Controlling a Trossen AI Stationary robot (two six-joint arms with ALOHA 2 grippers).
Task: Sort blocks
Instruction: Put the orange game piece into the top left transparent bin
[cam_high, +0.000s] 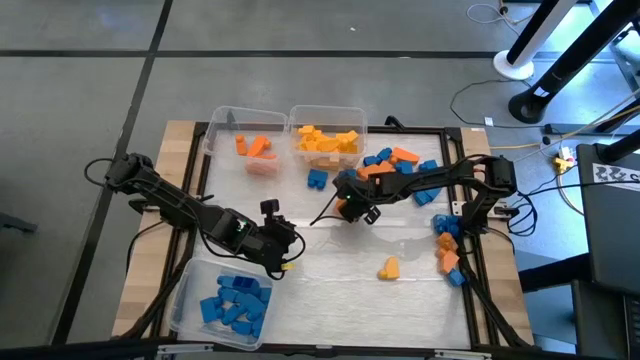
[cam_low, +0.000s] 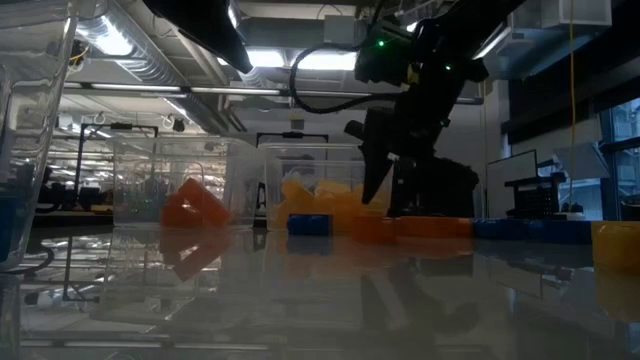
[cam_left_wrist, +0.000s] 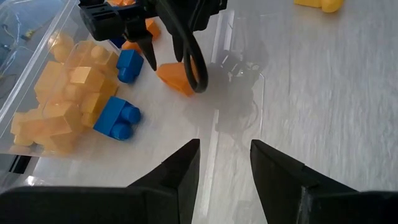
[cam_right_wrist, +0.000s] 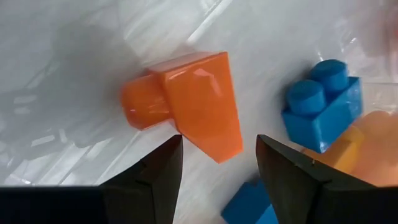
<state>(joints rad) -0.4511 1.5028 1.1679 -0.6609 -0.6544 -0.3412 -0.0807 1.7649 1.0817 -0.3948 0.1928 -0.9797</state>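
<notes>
Pale glossy worktop (cam_high: 330, 270) with dark frame and wooden edges carries everything. Three clear plastic rectangular bins: one (cam_high: 222, 303) beside the left arm holding blue plastic toy bricks (cam_high: 235, 300); one (cam_high: 244, 140) beyond the fingers with a few orange bricks (cam_high: 254, 147); one (cam_high: 327, 138) beside it with yellow-orange bricks (cam_high: 325, 140).

Left arm's fingers (cam_high: 285, 262) hover near the blue-brick bin, apart, nothing between them; same in the left wrist view (cam_left_wrist: 224, 168).

Right arm's fingers (cam_high: 358, 208) are lowered toward the worktop, just short of the yellow-orange bin. They stand apart, not clamped on anything (cam_right_wrist: 219, 168). A sloped orange plastic brick with one round stud (cam_right_wrist: 189, 102) lies on the worktop just ahead of the gap between them; left wrist view shows the same brick (cam_left_wrist: 174, 76) beside the right fingertips (cam_left_wrist: 194, 74).

Loose pile of blue and orange bricks (cam_high: 400, 160) lies beyond the right fingers. A blue two-stud brick (cam_right_wrist: 323, 112) lies just beside the orange one, against the yellow-orange bin. A lone yellow brick (cam_high: 389, 268) lies apart, between the two arms. More blue and orange bricks (cam_high: 447, 245) lie near the right arm's base.
</notes>
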